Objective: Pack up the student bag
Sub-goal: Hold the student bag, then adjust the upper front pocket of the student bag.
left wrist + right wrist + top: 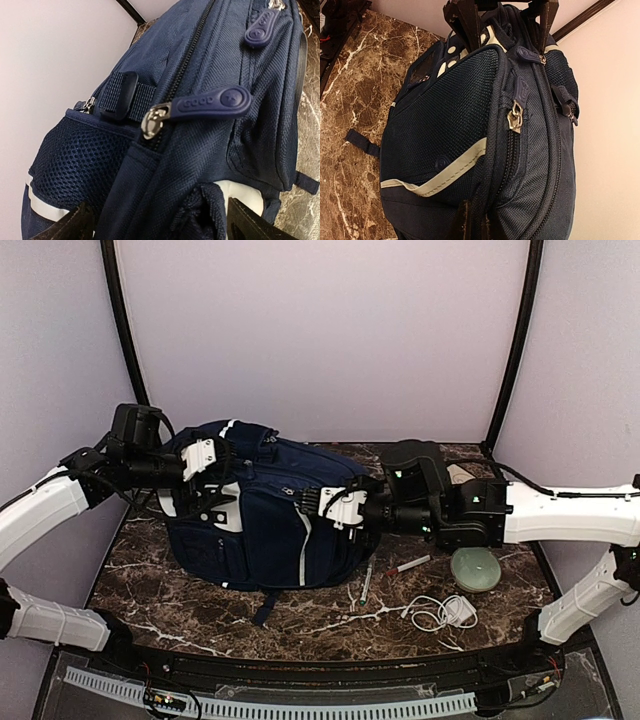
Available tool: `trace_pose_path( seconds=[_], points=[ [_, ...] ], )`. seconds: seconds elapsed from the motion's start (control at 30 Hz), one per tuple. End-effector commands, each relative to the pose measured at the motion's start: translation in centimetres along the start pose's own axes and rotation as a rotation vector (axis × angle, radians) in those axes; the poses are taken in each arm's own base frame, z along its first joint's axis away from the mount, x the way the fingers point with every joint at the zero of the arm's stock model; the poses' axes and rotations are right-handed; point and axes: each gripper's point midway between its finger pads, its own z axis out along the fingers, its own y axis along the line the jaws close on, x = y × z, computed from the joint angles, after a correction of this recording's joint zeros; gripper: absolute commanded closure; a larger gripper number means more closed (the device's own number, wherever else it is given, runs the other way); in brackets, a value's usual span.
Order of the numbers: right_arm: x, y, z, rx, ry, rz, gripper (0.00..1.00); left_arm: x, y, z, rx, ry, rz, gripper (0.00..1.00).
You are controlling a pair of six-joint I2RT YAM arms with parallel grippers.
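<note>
Student bag is lying zipped on the table. Right gripper, jaws together, is resting against its right end. Left gripper, jaws apart, is hovering at its left end; centring on the zip pull before closing seems wise.

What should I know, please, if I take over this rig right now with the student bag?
Left pincer: open, straddling the student bag's top end.
Right pincer: shut, pinching the bag's bottom end.
Bag lies on the table, visible zips closed.
Done: nothing visibly packed.
To do: unzip, then load the marker, pen, white charger and pale green disc beside it.
</note>
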Motion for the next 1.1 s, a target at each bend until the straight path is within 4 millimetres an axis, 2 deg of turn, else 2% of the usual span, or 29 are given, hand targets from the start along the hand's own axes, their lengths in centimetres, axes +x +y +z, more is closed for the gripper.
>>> trace_pose_path(
  seconds=[0.0,0.07,0.13,0.17,0.23,0.27,0.33,0.4,0.5,0.57,0.63,0.73,0.87,1.07],
  points=[
    [-1.8,-0.5,-1.7,0.014,-0.076,-0.017,1.00,0.5,-0.6,0.1,0.027,0.022,-0.010,0.14],
    [-1.7,-0.6,-1.8,0.027,-0.085,-0.004,1.00,0.0,-1.3,-0.5,0.045,-0.014,-0.023,0.46],
    [-1.3,-0.8,-1.9,0.041,-0.094,0.027,1.00,-0.5,-1.5,-1.2,0.038,-0.043,-0.067,0.93],
    [-1.2,-0.9,-2.1,0.048,-0.100,0.046,1.00,-0.9,-1.9,-1.5,0.048,-0.068,-0.102,1.00],
    [-1.1,-1.1,-2.4,0.053,-0.113,0.094,1.00,-2.1,-3.7,-2.4,0.110,-0.149,-0.159,1.00],
    [-1.5,-1.1,-2.7,0.045,-0.130,0.128,0.93,-2.8,-4.6,-2.9,0.134,-0.198,-0.180,1.00],
    [-3.4,-1.3,-3.6,0.007,-0.198,0.226,0.72,-3.4,-5.3,-3.6,0.126,-0.255,-0.228,1.00],
    [-6.4,-1.8,-5.1,-0.058,-0.301,0.345,0.63,-3.4,-5.2,-3.9,0.084,-0.263,-0.277,1.00],
    [-11.7,-3.5,-7.8,-0.143,-0.475,0.527,0.61,-3.5,-4.3,-4.1,0.028,-0.250,-0.352,1.00],
    [-13.4,-3.5,-7.9,-0.172,-0.501,0.593,0.61,-3.6,-3.7,-4.2,-0.001,-0.240,-0.391,1.00],
    [-14.1,-4.1,-7.1,-0.125,-0.463,0.668,0.65,-3.6,-3.4,-4.4,-0.025,-0.239,-0.407,1.00],
    [-14.7,-4.9,-4.7,-0.049,-0.322,0.814,0.72,-4.0,-3.7,-4.9,-0.022,-0.264,-0.409,1.00],
    [-11.9,-4.1,-1.5,0.090,-0.008,0.877,0.72,-4.4,-4.1,-5.3,-0.004,-0.286,-0.421,1.00],
    [-10.5,-2.2,0.3,0.094,0.127,0.863,0.72,-4.3,-4.3,-4.7,0.012,-0.273,-0.438,1.00]
  ],
)
